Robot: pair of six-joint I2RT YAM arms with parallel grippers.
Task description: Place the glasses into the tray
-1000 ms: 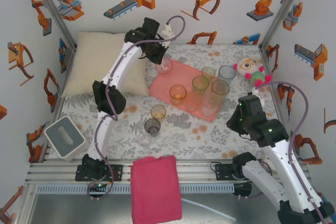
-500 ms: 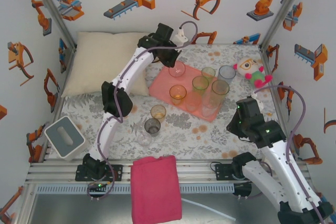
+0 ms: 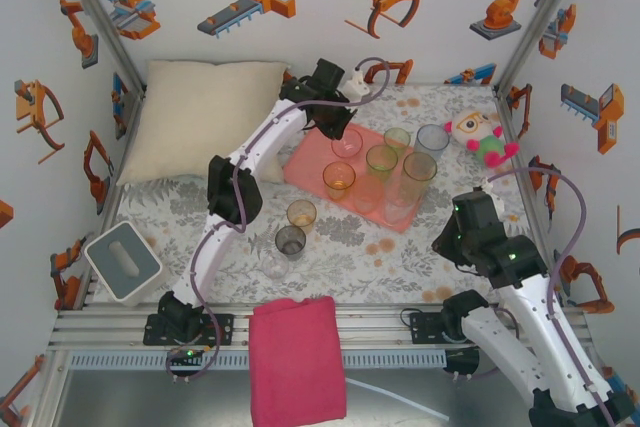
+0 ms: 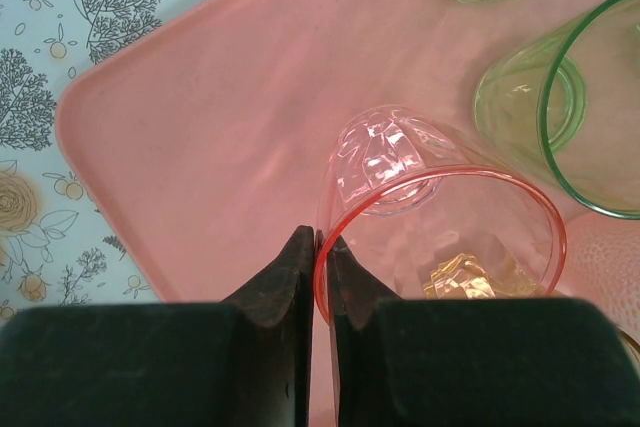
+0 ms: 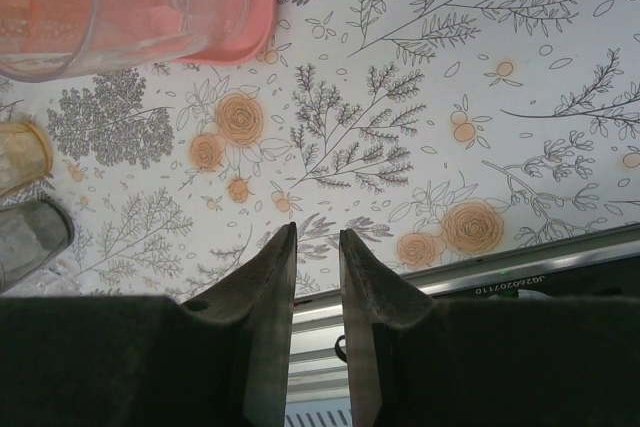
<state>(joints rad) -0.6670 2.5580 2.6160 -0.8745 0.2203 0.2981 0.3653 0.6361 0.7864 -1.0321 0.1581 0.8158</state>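
Left gripper (image 4: 320, 243): clamped on rim of transparent pink tumbler (image 4: 390, 157), over flat salmon-pink rectangular tray (image 4: 200, 147). Right gripper (image 5: 317, 239): slightly parted, empty, just off tray corner.

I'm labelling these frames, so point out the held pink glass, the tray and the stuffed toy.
pink glass (image 4: 435, 212), left wrist view, side wall.
tray (image 4: 200, 147), left wrist view, bare floor.
stuffed toy (image 3: 473, 130), top external view, head.

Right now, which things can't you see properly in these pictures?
Left wrist view: whether the pink glass sits on the tray or hangs above it; the left gripper pinching its rim hides the near side.
Right wrist view: the tall glass, cut off by the top edge; the grey glass, by the left edge.
Top view: the clear glass, too faint.
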